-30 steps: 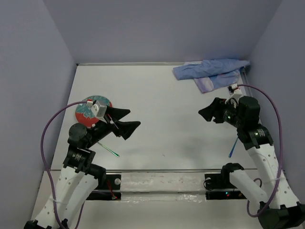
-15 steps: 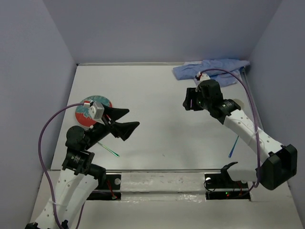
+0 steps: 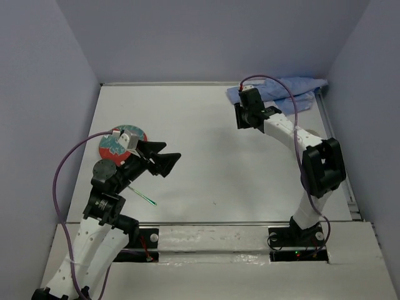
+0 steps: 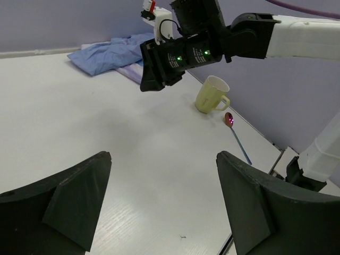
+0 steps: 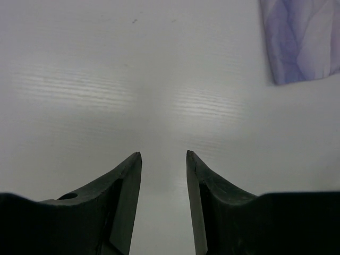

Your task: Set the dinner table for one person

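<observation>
As was seen from above, dinner table (image 3: 206, 162): off-white surface was spread under both arms and filled most of the floor between the purple walls.
Right gripper (image 5: 163, 156): was held out over the far right part of the table, near the cloth; fingers were parted by a narrow gap, nothing was gripped, bare table was seen between them.
Left gripper (image 4: 162, 159): was raised over the left half of the table; jaws were spread wide, released, nothing was held.
Cloth (image 3: 278, 94): blue, crumpled, was laid in the far right corner.
Plate (image 3: 111, 147): round, patterned, was set near the left edge, partly covered by the left wrist.
Mug (image 4: 211, 94): pale yellow, upright, was placed near the right edge.
Spoon (image 4: 237, 139): pink bowl, blue handle, was laid flat just beside the mug.
Green utensil (image 3: 142, 196): thin, was laid flat near the left arm; kind could not be told.
</observation>
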